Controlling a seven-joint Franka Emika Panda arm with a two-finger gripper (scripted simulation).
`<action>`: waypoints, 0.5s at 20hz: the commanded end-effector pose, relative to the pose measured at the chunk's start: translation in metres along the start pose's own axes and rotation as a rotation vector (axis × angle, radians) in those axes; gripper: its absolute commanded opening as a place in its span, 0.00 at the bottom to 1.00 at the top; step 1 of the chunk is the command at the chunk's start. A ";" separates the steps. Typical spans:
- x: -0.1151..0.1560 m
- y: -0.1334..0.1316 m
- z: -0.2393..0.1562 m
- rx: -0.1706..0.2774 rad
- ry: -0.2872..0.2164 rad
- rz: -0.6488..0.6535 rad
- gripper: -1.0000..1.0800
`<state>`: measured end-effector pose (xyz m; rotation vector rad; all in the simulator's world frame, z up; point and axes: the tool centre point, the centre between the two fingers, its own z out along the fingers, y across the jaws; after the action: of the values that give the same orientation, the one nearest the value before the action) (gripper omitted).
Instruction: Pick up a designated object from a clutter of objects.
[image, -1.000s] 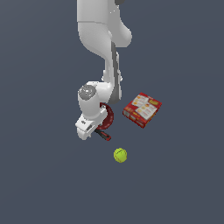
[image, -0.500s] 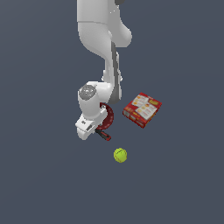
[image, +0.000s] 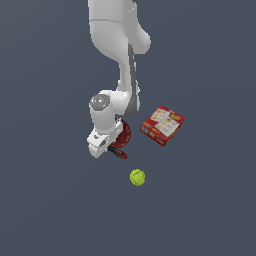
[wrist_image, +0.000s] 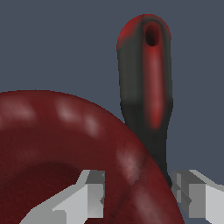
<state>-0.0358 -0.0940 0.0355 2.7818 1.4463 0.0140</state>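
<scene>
Dark red bowl (wrist_image: 65, 144), ribbed rim, shallow, round.

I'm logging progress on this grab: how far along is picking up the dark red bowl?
Done: the pincer has reached the dark red bowl and straddles its ribbed rim, one finger inside, one outside beside the red-and-black tool. In hand: lifting; the grip is closed on the bowl. Left: the rest of the lift. The exterior view shows the lift just starting.
</scene>
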 end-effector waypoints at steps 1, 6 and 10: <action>-0.001 -0.001 -0.009 -0.005 0.002 0.002 0.00; -0.004 -0.011 -0.033 -0.004 0.001 0.002 0.00; -0.008 -0.022 -0.058 -0.003 0.001 0.003 0.00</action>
<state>-0.0556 -0.0888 0.0822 2.7835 1.4427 0.0133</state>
